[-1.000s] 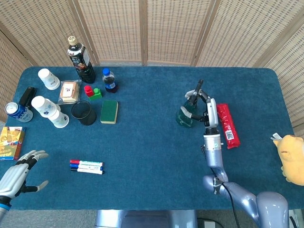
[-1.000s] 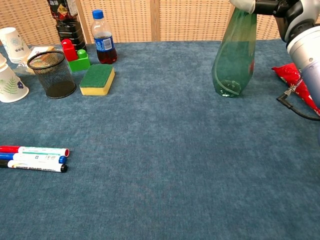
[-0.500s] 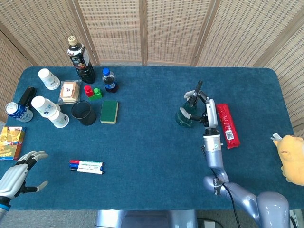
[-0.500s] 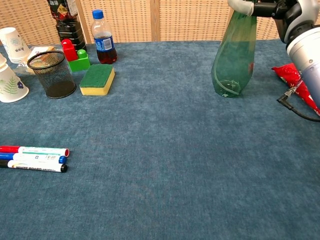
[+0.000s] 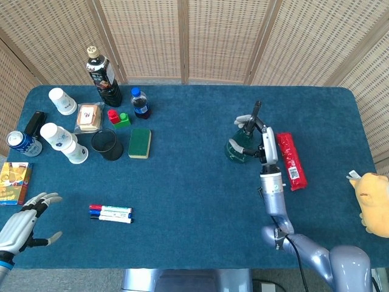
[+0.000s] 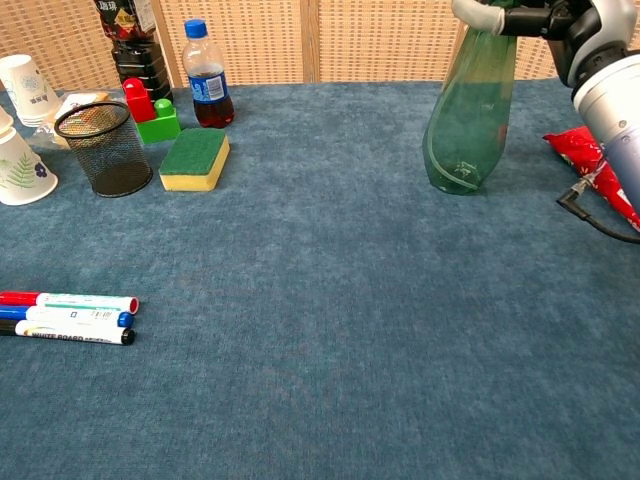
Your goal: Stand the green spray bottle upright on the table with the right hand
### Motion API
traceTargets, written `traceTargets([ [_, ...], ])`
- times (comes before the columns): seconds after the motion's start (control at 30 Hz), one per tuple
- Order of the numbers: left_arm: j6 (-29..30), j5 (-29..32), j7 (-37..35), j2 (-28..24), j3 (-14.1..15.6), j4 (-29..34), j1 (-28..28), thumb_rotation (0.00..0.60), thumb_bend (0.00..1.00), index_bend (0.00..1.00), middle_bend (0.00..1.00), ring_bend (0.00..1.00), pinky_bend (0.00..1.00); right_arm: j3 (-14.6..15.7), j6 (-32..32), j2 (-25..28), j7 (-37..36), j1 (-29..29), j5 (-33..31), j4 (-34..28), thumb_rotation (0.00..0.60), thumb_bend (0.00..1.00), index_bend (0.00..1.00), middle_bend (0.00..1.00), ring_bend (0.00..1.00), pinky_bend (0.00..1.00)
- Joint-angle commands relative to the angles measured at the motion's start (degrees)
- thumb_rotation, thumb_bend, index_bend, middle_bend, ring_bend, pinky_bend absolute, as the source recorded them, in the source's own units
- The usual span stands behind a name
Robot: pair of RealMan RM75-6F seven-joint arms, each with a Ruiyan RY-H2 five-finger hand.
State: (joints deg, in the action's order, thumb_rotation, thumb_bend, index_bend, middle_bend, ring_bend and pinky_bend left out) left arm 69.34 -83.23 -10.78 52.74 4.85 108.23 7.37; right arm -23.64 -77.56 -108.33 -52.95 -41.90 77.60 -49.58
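The green spray bottle (image 6: 466, 120) stands on its base on the blue table (image 6: 330, 300), leaning slightly, at the right of the chest view. My right hand (image 6: 560, 22) grips its neck at the top edge of that view. From the head view the same bottle (image 5: 236, 149) shows just left of the right hand (image 5: 255, 126), with the forearm running down toward me. My left hand (image 5: 25, 224) hangs open at the table's near left edge, holding nothing.
A red packet (image 5: 291, 160) lies just right of the bottle, with a black cable (image 6: 590, 215) beside it. A sponge (image 6: 194, 158), mesh cup (image 6: 103, 148), small cola bottle (image 6: 205, 88) and blocks stand far left. Markers (image 6: 65, 317) lie near left. A yellow toy (image 5: 374, 204) sits at the right edge.
The right hand has hardly moved, and the bottle's base stays on the table. The left hand has not moved.
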Motion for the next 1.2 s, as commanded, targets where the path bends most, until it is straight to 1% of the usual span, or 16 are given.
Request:
traceTargets([
  [0.03,0.0,0.0,0.0,0.0,0.0,0.0,0.0,0.600,0.30,0.17,0.14,0.09,0.01,0.0,0.1,0.0,0.0,0.0,0.0,-0.1,0.599,0.23,0.37,0.45,0.35,0.38],
  [0.1,0.0,-0.1,-0.1,-0.1,0.0,0.0,0.0,0.600,0.31,0.17,0.14,0.09,0.01,0.0,0.1,0.0,0.1,0.0,0.0,0.0,0.594,0.23,0.37,0.44,0.35,0.38],
  [0.2,0.0,-0.1,-0.1,-0.1,0.0,-0.1,0.0,0.600,0.31,0.17,0.14,0.09,0.01,0.3,0.3,-0.1,0.2,0.0,0.0,0.2,0.564,0.23,0.37,0.44,0.35,0.37],
  [0.3,-0.1,-0.1,-0.2,0.0,0.1,-0.1,0.1,0.600,0.31,0.17,0.14,0.09,0.01,0.3,0.4,-0.1,0.1,0.0,0.0,0.4,0.507,0.23,0.36,0.44,0.35,0.36],
  [0.37,-0.1,-0.1,-0.2,0.0,0.1,-0.2,0.1,0.600,0.31,0.17,0.14,0.09,0.01,0.4,0.5,-0.1,0.1,0.0,0.1,0.5,0.449,0.23,0.36,0.43,0.34,0.34],
  [0.47,-0.1,-0.2,-0.3,0.0,0.1,-0.2,0.1,0.600,0.31,0.17,0.14,0.09,0.01,0.5,0.6,0.0,0.2,-0.1,0.2,0.7,0.404,0.23,0.35,0.43,0.34,0.33],
  [0.53,-0.1,-0.2,-0.4,0.0,0.1,-0.2,0.1,0.600,0.31,0.17,0.14,0.09,0.01,0.5,0.7,-0.1,0.3,-0.2,0.2,0.8,0.388,0.23,0.35,0.43,0.33,0.31],
  [0.67,-0.1,-0.4,-0.5,0.0,0.1,-0.3,0.1,0.600,0.31,0.17,0.14,0.09,0.01,0.5,1.3,-0.1,0.2,-0.4,0.1,0.9,0.377,0.23,0.34,0.42,0.32,0.28],
  [0.9,0.0,-0.7,-0.8,0.0,0.3,-0.5,0.0,0.600,0.30,0.17,0.14,0.09,0.01,0.3,2.2,0.1,0.1,-0.8,-0.3,1.3,0.363,0.23,0.33,0.41,0.30,0.26],
  [1.2,-0.1,-0.8,-1.1,0.2,0.3,-0.7,0.1,0.600,0.30,0.17,0.14,0.09,0.01,0.3,3.2,0.4,-0.2,-0.9,-0.5,1.4,0.312,0.23,0.30,0.39,0.28,0.24],
])
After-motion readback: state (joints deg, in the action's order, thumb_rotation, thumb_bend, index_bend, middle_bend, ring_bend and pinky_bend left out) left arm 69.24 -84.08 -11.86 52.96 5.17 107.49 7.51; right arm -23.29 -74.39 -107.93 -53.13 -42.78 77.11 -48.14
